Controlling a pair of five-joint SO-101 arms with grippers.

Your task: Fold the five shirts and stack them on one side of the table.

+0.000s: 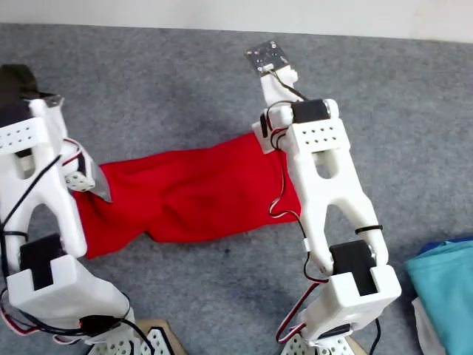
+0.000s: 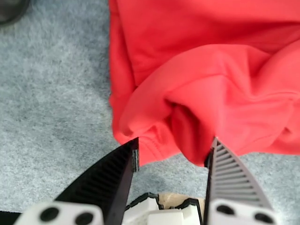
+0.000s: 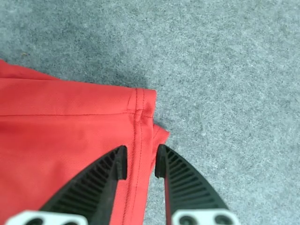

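Note:
A red shirt (image 1: 192, 192) lies stretched sideways across the grey table (image 1: 148, 89) between my two arms. My left gripper (image 1: 92, 185) is at the shirt's left end. In the left wrist view it (image 2: 174, 147) is open, and its fingers (image 2: 117, 173) straddle a bunched fold of the red shirt (image 2: 211, 70). My right gripper (image 1: 269, 140) is at the shirt's far right corner. There it (image 3: 140, 157) is part open over the hem of the red shirt (image 3: 70, 122), with the seam running between the narrow jaws.
A teal shirt (image 1: 443, 288) lies on a white cloth (image 1: 423, 322) at the front right edge. A dark object (image 1: 15, 81) sits at the far left. Bare grey table stretches beyond and to the right of the red shirt.

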